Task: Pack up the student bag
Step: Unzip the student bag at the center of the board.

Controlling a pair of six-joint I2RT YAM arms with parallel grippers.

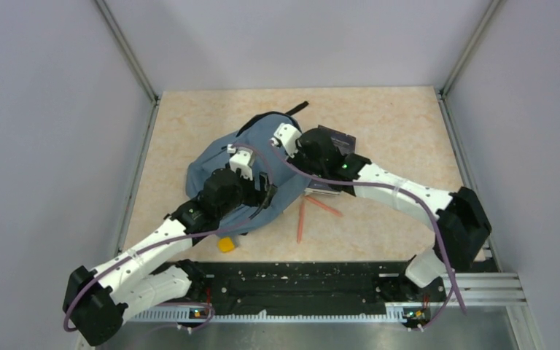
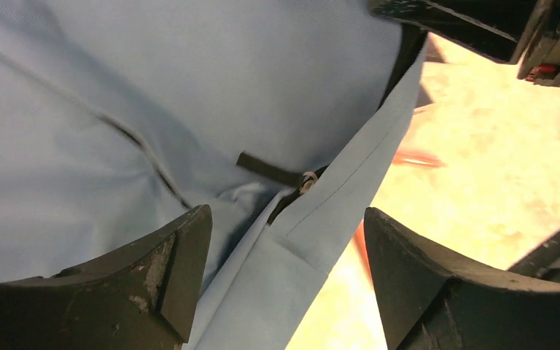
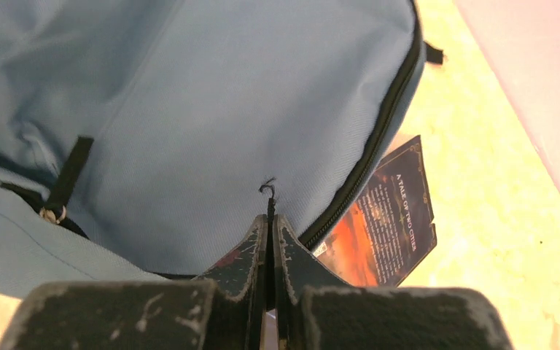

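Top camera. Found the backpack slumped near the middle of the bench, blue fabric up, with a black strap trailing off its far edge. Saw the left arm reaching over the near half of the backpack and the right arm reaching in over its right side. Made out a dark book at the backpack's right edge, mostly hidden by the right wrist. Noted two thin orange-red sticks on the bench just right of the backpack and a small yellow thing by its near edge. Could not judge either set of jaws from up here.

Left wrist camera. Found the left jaws wide apart, clamped on nothing, set either side of a folded edge of the backpack. Saw a short black tab ending at a small metal ring just beyond them. Picked out bare bench to the right and one stick as a red blur.

Right wrist camera. Found the right jaws pressed tight together over the blue fabric. Saw a frayed black strand poking out at their tips; could not tell whether pinched or only lying behind. Traced the black zipper curving down the backpack's right edge. Saw the book lying on the bench against that edge, one corner tucked under it, with the title "A Tale of Two Cities" on its dark cover.
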